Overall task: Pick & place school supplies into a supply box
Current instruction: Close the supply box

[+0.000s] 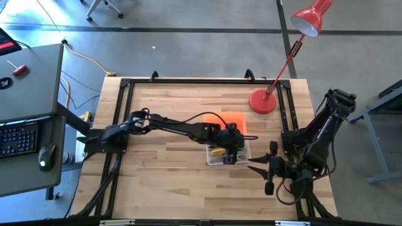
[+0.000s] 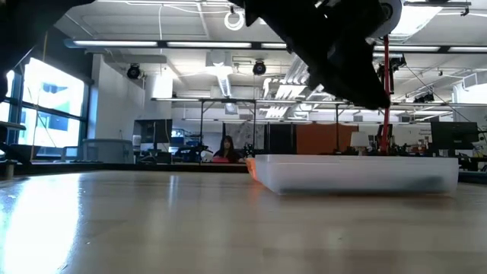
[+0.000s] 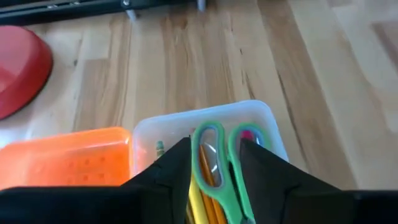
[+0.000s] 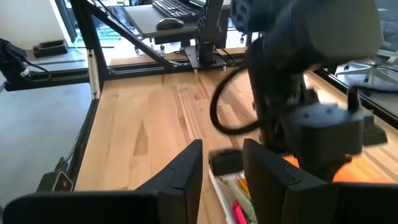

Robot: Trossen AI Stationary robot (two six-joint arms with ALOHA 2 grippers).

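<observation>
Both dark fingers of the left gripper (image 3: 214, 171) stand spread over green-handled scissors (image 3: 221, 165) lying in the clear plastic box (image 1: 227, 154), frame centre, apparently releasing them.

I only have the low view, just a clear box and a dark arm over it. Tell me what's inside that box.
Observer: The left wrist view shows green-handled scissors lying in the supply box on top of yellow and orange pencils.
Operator: Say which arm is over it.
Observer: From above it is the left gripper, reaching across the table; its fingers stand apart on either side of the scissors.
Operator: Report the lid.
Observer: The orange lid is off the box's opening, lying open and flat beside the box.
Operator: And the other arm.
Observer: The right gripper waits just to the right of the box, fingers apart, holding nothing.
</observation>
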